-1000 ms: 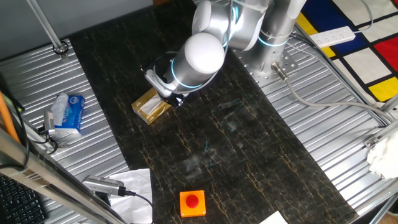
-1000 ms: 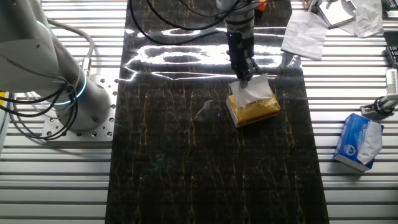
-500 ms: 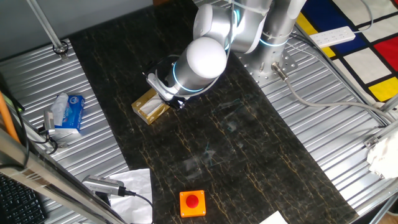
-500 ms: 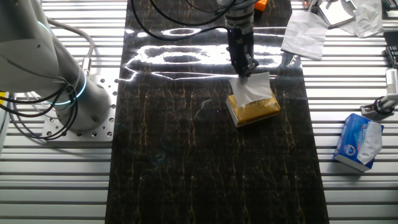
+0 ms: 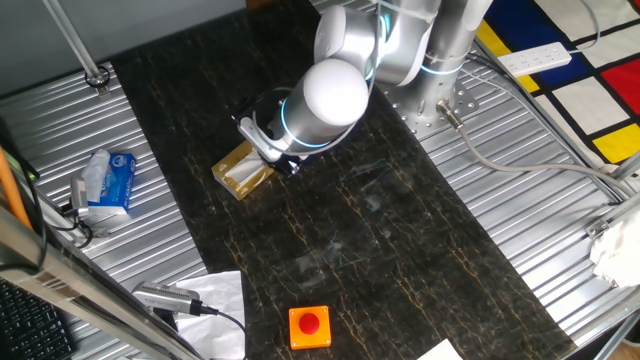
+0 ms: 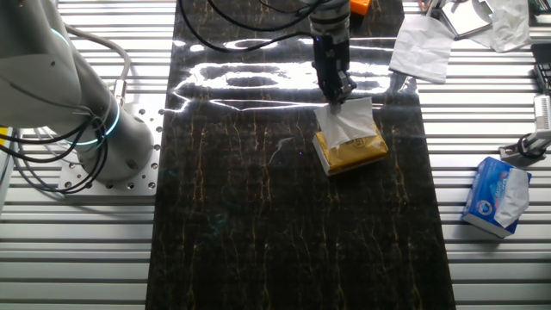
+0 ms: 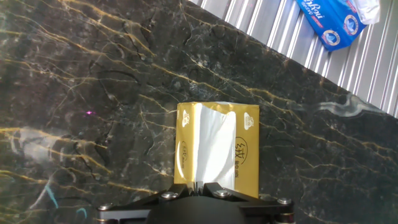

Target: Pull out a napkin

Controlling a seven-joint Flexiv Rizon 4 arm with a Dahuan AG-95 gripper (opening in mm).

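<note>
The gold-brown tissue box (image 6: 351, 150) lies on the dark marble table; it also shows in the one fixed view (image 5: 243, 170) and in the hand view (image 7: 245, 149). A white napkin (image 6: 348, 122) rises from its top slot, and in the hand view the napkin (image 7: 213, 146) stretches up toward me. My gripper (image 6: 339, 93) is shut on the napkin's upper edge, above the box. In the hand view my gripper (image 7: 199, 186) has its jaws pressed together with the thin sheet between them. In the one fixed view the arm hides part of the napkin.
A blue-and-white tissue packet (image 6: 494, 195) lies on the ribbed metal to the side, also shown in the hand view (image 7: 336, 20). A white wrinkled cloth (image 6: 422, 45) lies at the table's far corner. An orange box with a red button (image 5: 309, 326) sits on the table.
My gripper has stayed at about the same height with the napkin in it, the sheet no further out of the box. The box has stayed in place.
</note>
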